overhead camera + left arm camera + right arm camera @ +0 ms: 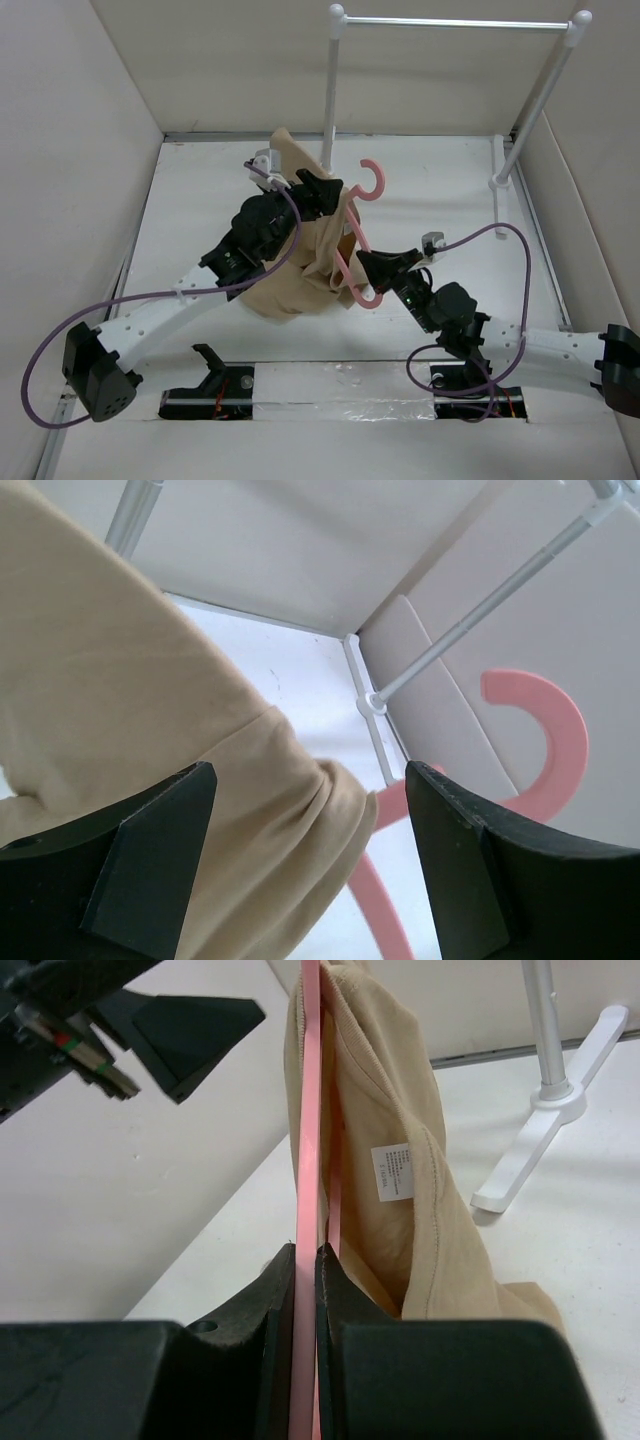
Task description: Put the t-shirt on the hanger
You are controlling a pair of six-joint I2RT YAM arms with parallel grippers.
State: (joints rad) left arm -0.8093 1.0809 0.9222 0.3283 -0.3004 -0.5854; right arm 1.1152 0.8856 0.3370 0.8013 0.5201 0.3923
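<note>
Spreading the left fingers (150, 870) wide apart across the bottom of the left wrist frame, gripping nothing, with a fold of the tan t-shirt (110, 680) sitting in the gap between them and filling the left half of that frame. Pinching the right fingers (280, 1330) almost together on the thin pink hanger (308, 1110), clamping it at the bottom centre of the right wrist frame, with the pink strip running straight up out of the grip. Draping the t-shirt against the hanger just right of that strip, with a small white label (392, 1172) showing on the cloth at mid-frame. Holding hanger and cloth up over the white counter (450, 190) in the middle of the top frame, with the hook curling at the upper right of the cloth and the loose lower part bunching at centre-left; not showing clearly whether that bunch is touching the counter. Standing at the upper right of the top frame, well apart from both pairs of fingers: a white rail (455, 22) on two posts. Looping across the lower left and lower right: purple cables (40, 370) from both arms.
</note>
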